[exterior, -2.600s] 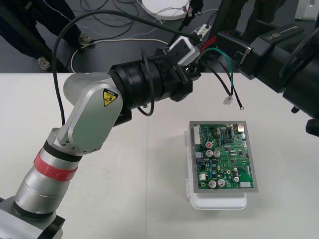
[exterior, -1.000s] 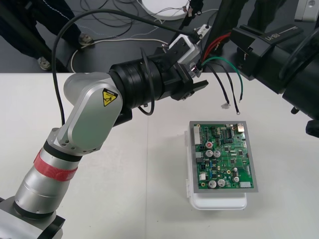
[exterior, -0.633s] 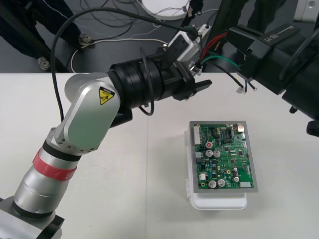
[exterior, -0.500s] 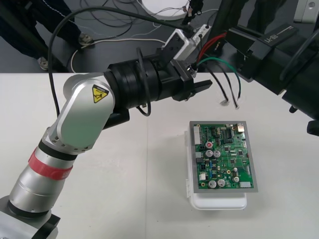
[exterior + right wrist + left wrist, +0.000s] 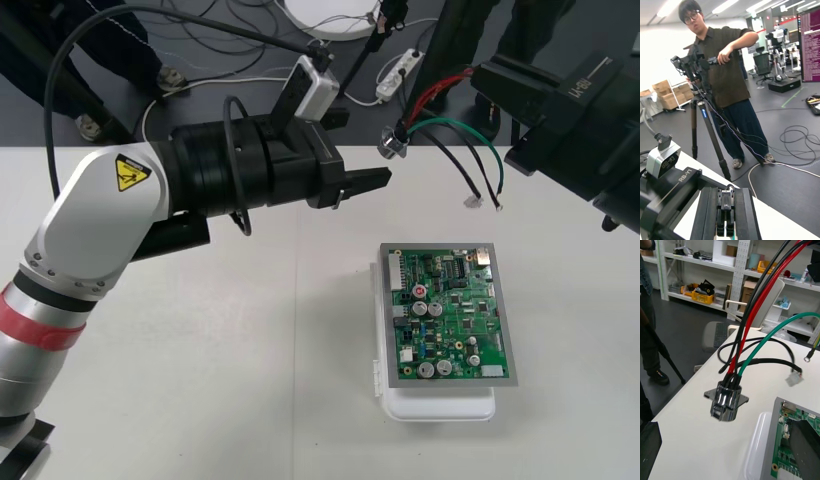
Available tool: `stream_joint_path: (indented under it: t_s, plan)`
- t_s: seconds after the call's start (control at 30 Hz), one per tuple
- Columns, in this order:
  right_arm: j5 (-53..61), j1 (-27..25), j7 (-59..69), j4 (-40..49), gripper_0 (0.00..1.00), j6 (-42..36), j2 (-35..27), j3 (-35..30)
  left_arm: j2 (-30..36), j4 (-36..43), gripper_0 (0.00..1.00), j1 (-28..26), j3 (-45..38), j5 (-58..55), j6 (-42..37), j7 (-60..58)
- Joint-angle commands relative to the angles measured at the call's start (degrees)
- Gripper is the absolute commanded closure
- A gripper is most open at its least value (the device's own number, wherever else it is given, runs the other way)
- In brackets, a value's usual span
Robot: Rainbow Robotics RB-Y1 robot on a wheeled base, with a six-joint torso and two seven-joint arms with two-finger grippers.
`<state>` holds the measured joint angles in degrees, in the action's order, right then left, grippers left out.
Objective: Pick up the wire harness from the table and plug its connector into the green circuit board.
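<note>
From the front we look steeply down on the worktop (image 5: 200, 400), with dark floor (image 5: 200, 90) along its far edge. On the left wrist we sit low and close — facing the wire harness (image 5: 747, 328), its socket (image 5: 727, 401) and a corner of the green circuit board (image 5: 784, 461), all shared with the front view. On the right wrist we look out level past the worktop.

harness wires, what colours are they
The harness wires are red, black and green, clearest in the left wrist view.
</note>
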<state>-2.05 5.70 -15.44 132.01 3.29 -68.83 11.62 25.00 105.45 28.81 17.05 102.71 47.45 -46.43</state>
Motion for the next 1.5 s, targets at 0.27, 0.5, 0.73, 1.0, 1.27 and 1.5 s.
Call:
stream_joint_path:
  t_s: [0.27, 0.5, 0.73, 1.0, 1.27, 1.5]
  plan:
    - [0.29, -9.12, -0.38, -4.04, 1.0, 17.1, -1.92, -9.86, 11.91, 8.1, 0.0, -3.58, -1.41, -11.48, -3.06, -1.38]
    - [-0.24, -12.99, 0.15, -9.23, 1.0, 32.39, -2.72, -13.29, 17.28, 11.01, 0.0, -5.52, -2.72, -16.49, 1.51, -1.03]
    - [-2.44, -14.05, 0.68, -13.71, 1.0, 44.08, -3.24, -13.91, 19.47, 14.96, 0.0, -10.09, -7.82, -18.51, 7.31, -0.85]
    - [-7.01, -14.05, 1.64, -17.58, 1.0, 54.36, -3.33, -13.99, 21.23, 19.27, 0.0, -16.06, -12.74, -21.85, 11.7, -0.15]
    - [-13.86, -14.05, 5.42, -16.79, 1.0, 57.09, -4.21, -13.91, 22.2, 23.31, 0.0, -21.78, -14.85, -22.73, 11.7, 0.64]
    - [-16.15, -13.87, 8.67, -14.85, 1.0, 57.0, -3.95, -13.91, 22.72, 26.21, 0.0, -24.94, -16.61, -25.02, 11.79, 1.87]
